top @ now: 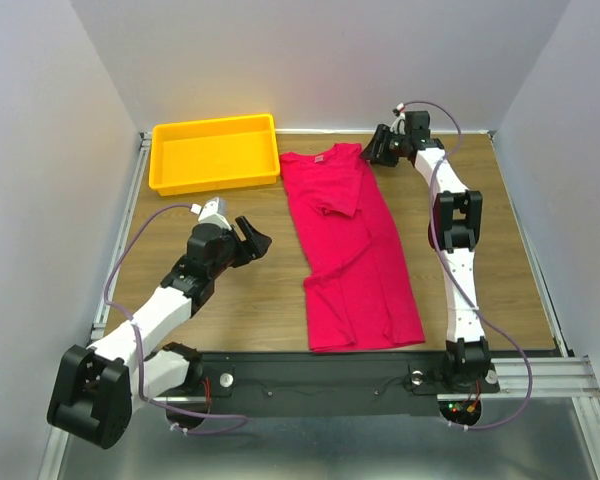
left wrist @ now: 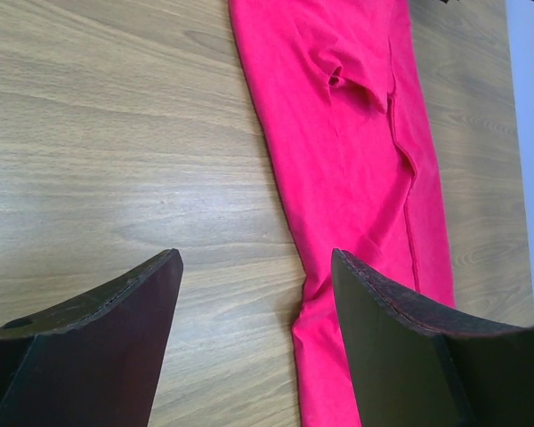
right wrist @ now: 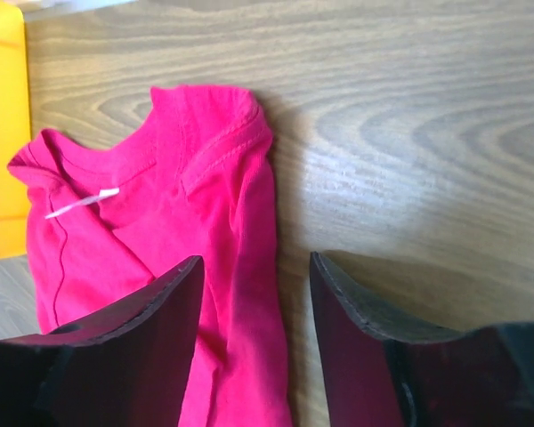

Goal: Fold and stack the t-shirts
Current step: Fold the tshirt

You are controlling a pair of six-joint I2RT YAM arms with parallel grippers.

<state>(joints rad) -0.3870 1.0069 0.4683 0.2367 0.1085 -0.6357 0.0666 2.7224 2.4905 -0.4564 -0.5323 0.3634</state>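
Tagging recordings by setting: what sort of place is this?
Probably a lab robot cell: white walls box in a wooden table, with left arm and right arm bolted at its edge.

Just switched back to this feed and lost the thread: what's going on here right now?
One pink t-shirt lies lengthwise on the wooden table, apparently folded in at the sides into a narrow strip, collar at the far end beside the yellow tray. Neither arm holds it. The left gripper is open above bare wood to the shirt's left. The right gripper is open at the collar end, over the shoulder edge. No crosswise fold or stack yet.
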